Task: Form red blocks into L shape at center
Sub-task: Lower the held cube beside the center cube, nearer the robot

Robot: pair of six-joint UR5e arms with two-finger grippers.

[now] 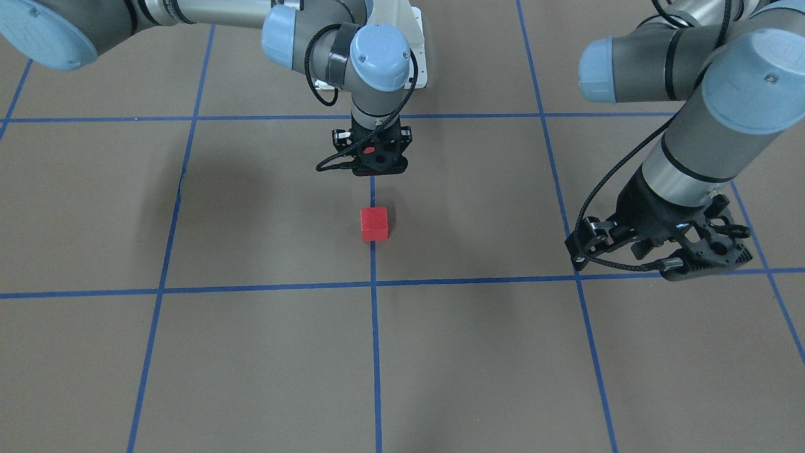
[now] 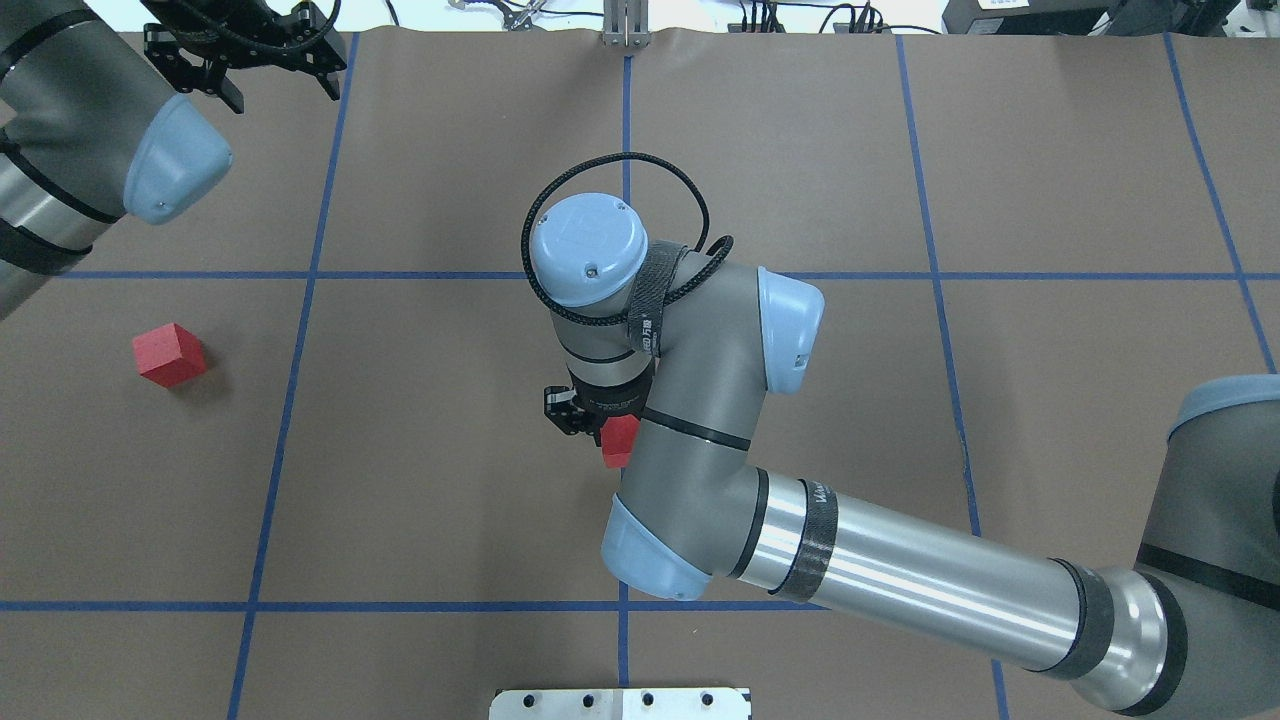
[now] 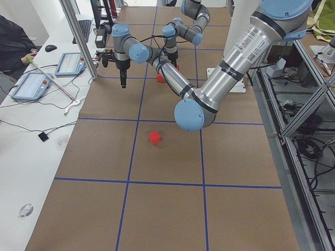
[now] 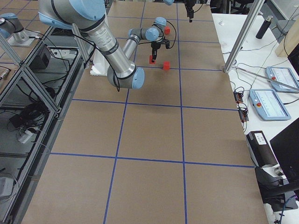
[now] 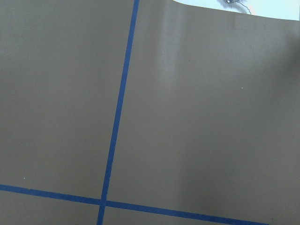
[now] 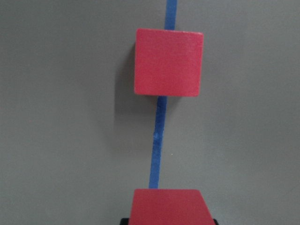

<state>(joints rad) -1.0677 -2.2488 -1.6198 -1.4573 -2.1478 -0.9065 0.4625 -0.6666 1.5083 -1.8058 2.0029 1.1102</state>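
One red block (image 1: 374, 224) rests on the brown center floor, on the vertical blue tape line (image 1: 375, 327); the right wrist view shows this block (image 6: 168, 62) straight ahead. My right gripper (image 1: 379, 168) hovers just behind it, shut on a second red block (image 6: 168, 206) that also peeks out under the wrist (image 2: 620, 441). A third red block (image 2: 170, 355) lies far out on my left side. My left gripper (image 2: 282, 88) hangs open and empty over the far left corner, away from all blocks.
Blue tape lines divide the brown floor (image 5: 197, 122) into a grid. The white metal base (image 2: 620, 703) sits at the near edge. My right arm (image 2: 880, 570) stretches across the middle and hides the center block in the overhead view.
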